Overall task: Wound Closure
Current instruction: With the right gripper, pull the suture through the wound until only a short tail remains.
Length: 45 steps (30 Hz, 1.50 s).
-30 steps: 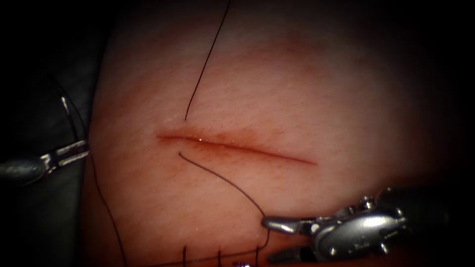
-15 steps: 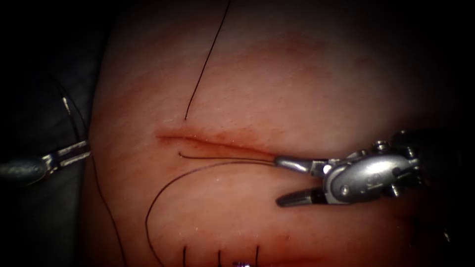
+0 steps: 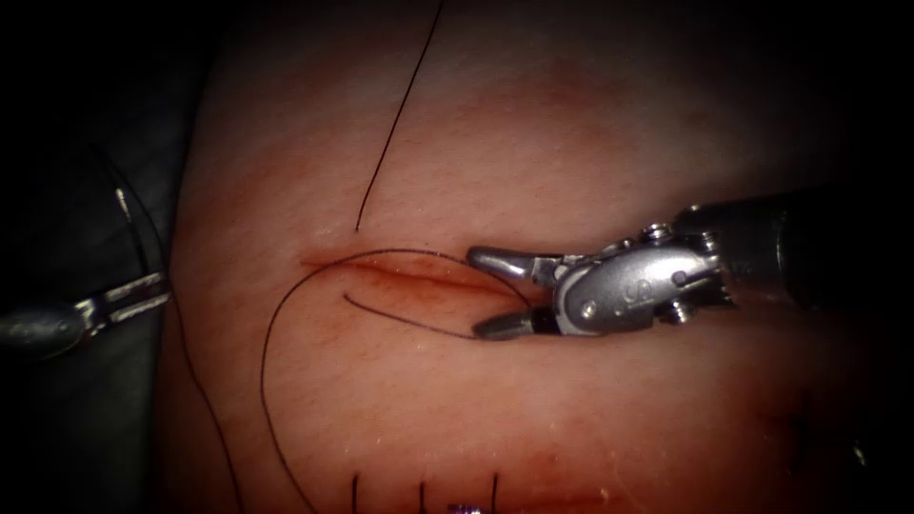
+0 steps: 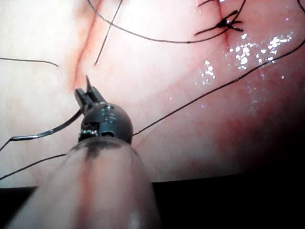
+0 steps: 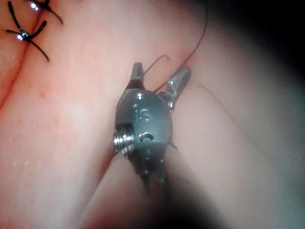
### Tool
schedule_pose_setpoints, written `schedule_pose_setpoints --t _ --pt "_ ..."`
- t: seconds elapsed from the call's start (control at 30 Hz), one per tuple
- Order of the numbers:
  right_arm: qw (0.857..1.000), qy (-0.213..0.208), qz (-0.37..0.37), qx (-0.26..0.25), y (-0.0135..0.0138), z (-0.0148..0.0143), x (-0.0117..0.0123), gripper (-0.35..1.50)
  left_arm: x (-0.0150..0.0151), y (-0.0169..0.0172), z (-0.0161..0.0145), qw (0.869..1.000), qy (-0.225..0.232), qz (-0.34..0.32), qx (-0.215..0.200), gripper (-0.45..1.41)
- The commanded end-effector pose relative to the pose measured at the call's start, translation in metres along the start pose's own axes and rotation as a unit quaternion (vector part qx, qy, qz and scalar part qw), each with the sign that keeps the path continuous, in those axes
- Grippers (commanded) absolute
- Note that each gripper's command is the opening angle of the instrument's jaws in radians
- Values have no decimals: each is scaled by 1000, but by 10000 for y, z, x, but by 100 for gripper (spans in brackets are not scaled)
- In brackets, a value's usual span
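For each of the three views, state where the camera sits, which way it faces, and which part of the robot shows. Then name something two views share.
Endoscope: above and in front of the tissue, facing the cut; right gripper open over it, left gripper at the left edge.
Left wrist: near the left arm's wrist, facing along its shaft; left gripper holds the needle.
Right wrist: near the right arm's wrist, facing along its shaft; right gripper open.
Shared: thread on tissue.

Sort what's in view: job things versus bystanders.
In use: pale pink tissue with red cut; thin black thread; curved steel needle, clear of tissue, left of cut, in left tool; right tool, jaws open, empty, over cut.
Idle: finished black stitches.
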<state>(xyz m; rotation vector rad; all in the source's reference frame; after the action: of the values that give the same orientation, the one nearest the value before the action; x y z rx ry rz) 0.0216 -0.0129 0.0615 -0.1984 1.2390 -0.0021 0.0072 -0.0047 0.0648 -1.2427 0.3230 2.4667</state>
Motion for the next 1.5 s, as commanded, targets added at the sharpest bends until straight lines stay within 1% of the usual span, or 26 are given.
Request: schedule_pose_setpoints --t 0.03,0.07,0.13,0.27,0.37,0.47,0.57,0.6,0.63,0.67,0.7,0.8,0.83,0.93,1.03,1.1,1.23,1.27,1.3,1.47,1.5 --pt "1000 1 9 0 0 2 0 126 -2 4 8 1000 0 0 0 -45" --pt "1000 5 22 -4 1 0 1 133 -2 5 8 1000 0 0 0 -45" --pt "999 13 31 -8 -1 -6 5 138 -2 5 7 1000 0 0 0 -45" --pt "998 29 54 8 -16 -26 25 146 -2 4 7 1000 1 0 -1 -45" --pt "996 43 69 26 -24 -52 48 146 -3 4 8 1000 1 0 -1 -45" --pt "994 57 80 38 -20 -82 66 146 -2 4 8 1000 0 0 0 -45" --pt "993 64 92 49 0 -112 77 136 -1 5 8 1000 0 0 0 -45" --pt "992 64 98 47 10 -121 78 135 -1 5 8 1000 0 0 0 -45" --pt "992 65 100 34 27 -133 78 138 -1 5 9 1000 0 -1 0 -45" --pt "992 72 101 18 47 -141 74 146 -1 5 9 1000 0 -1 0 -45" --pt "991 77 105 7 62 -147 72 148 -2 5 8 1000 0 0 0 -45" --pt "992 75 103 7 82 -156 68 146 -2 4 7 1000 0 0 0 -45" --pt "992 73 100 5 89 -155 67 143 -2 4 7 1000 0 0 0 -45" --pt "995 62 84 -5 98 -142 61 143 -2 5 8 1000 0 0 0 -45" --pt "995 53 82 -16 97 -120 52 143 -1 5 9 1000 0 0 0 -45" --pt "996 43 75 -29 93 -98 40 143 -1 5 8 1000 0 0 1 -45" --pt "997 27 61 -38 83 -55 12 143 -2 5 8 1000 0 0 0 -45" --pt "998 18 50 -42 77 -34 -4 143 -2 5 8 1000 0 0 0 -45" --pt "998 14 47 -41 74 -23 -12 143 -2 5 8 1000 0 0 0 -45" --pt "997 16 59 -44 62 14 -44 138 -2 5 7 1000 0 0 0 -45" --pt "997 17 63 -45 57 30 -55 138 -2 5 8 1000 0 0 0 -45"
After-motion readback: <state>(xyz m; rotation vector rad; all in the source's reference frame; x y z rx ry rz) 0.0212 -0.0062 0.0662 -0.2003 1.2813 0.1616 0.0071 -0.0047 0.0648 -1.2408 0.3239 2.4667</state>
